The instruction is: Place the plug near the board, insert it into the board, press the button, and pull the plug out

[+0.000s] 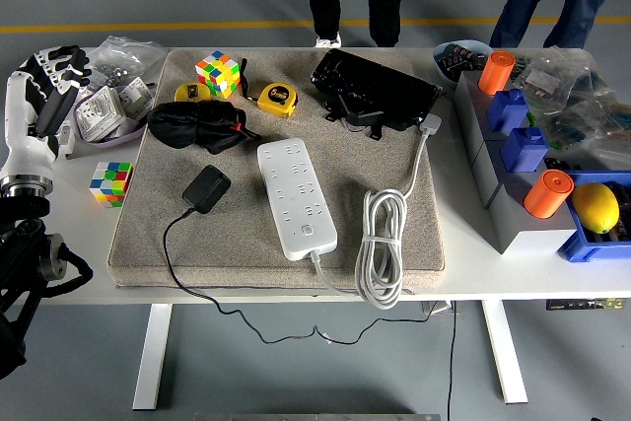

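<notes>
At far left we are seeing the left hand (pixel 44 81) raised over the table edge, fingers (pixel 61 56) loosely spread and holding nothing. Right of and below those fingers, the black plug (pixel 206 187) is lying flat on the grey mat (pixel 394 244) (cord trailing off the near edge). Just right of it, apart, the white board (pixel 296 197) is lying lengthwise.

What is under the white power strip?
The power strip lies flat on the beige mat, which rests on the white table. Whatever sits directly beneath the strip is covered. The black plug lies beside it, not inserted.
</notes>
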Action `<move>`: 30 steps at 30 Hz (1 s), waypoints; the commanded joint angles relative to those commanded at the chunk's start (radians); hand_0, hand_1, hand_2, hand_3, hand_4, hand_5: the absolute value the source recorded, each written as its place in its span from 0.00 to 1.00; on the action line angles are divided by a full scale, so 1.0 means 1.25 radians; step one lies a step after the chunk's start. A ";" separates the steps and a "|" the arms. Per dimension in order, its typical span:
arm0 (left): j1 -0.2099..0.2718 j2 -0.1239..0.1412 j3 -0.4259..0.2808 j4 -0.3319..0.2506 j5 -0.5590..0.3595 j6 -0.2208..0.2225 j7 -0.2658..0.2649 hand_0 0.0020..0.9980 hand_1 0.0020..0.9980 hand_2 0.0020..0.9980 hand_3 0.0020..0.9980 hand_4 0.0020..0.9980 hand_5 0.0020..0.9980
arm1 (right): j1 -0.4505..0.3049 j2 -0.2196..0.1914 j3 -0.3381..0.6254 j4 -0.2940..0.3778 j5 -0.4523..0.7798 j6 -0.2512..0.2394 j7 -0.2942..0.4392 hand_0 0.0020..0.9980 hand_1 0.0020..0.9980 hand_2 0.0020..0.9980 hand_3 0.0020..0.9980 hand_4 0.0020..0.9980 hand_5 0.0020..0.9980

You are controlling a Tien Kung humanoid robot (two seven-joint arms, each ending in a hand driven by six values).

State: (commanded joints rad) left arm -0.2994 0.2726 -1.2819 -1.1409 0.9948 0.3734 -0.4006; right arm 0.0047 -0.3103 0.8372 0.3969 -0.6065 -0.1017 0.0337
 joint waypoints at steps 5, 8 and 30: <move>0.001 0.001 -0.002 -0.003 0.002 0.001 0.003 0.52 0.57 0.57 0.60 0.81 0.53 | 0.001 0.000 0.000 0.001 0.000 0.000 0.000 0.60 0.64 0.64 0.55 0.95 0.43; 0.001 0.002 -0.005 -0.004 0.002 0.001 0.004 0.52 0.57 0.57 0.60 0.81 0.53 | 0.001 0.000 -0.003 0.001 0.000 0.000 0.000 0.60 0.64 0.64 0.55 0.95 0.43; 0.004 0.010 -0.003 -0.008 0.008 -0.002 0.022 0.52 0.56 0.57 0.59 0.80 0.51 | -0.001 -0.003 -0.019 0.000 0.002 0.000 -0.001 0.60 0.64 0.64 0.55 0.95 0.44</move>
State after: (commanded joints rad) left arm -0.2949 0.2849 -1.2852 -1.1506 1.0051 0.3714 -0.3729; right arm 0.0038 -0.3140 0.8137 0.3963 -0.6041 -0.1021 0.0329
